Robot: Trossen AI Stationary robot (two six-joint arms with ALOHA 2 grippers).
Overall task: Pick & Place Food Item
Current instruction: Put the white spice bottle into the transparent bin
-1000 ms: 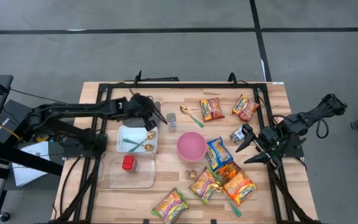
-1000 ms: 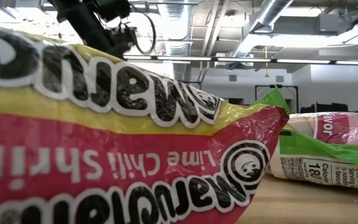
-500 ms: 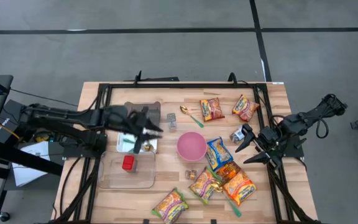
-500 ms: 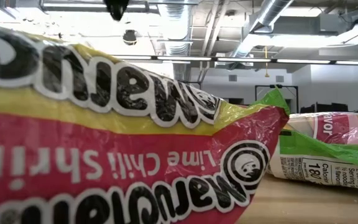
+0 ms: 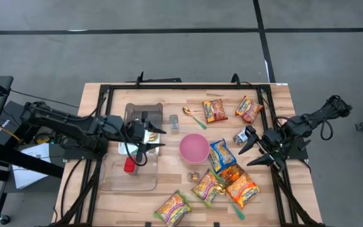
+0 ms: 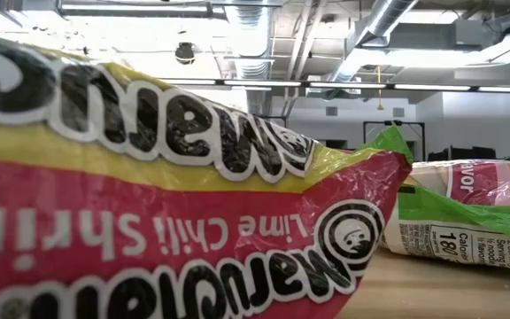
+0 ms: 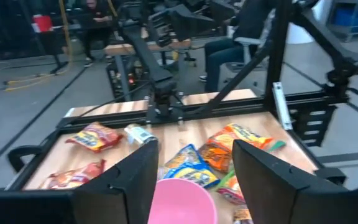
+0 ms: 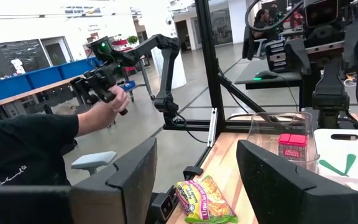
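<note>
Several noodle packets lie flat on the table's right half, among them two at the far side (image 5: 215, 110) (image 5: 249, 108) and one at the near edge (image 5: 173, 208) that fills the low view (image 6: 175, 195). A pink bowl (image 5: 194, 148) stands mid-table. My left gripper (image 5: 155, 138) hovers open over the white tray (image 5: 123, 146), pointing level toward the bowl (image 7: 182, 202), with nothing between its fingers. My right gripper (image 5: 249, 149) waits open at the right, also with nothing between its fingers (image 8: 197, 180).
A clear container (image 5: 115, 180) with a red item (image 5: 129, 165) sits near the tray. A grey rectangular thing (image 5: 142, 112) lies beyond the tray. A spoon and a small pack (image 5: 174, 122) lie at the far side. A black frame (image 5: 188, 86) rims the table. People show beyond it.
My left gripper has drawn back from the grey thing at the far side toward the table's near edge, and now stands over the white tray. Its fingers have spread apart. It has left the low view's top. The grey thing is now uncovered.
</note>
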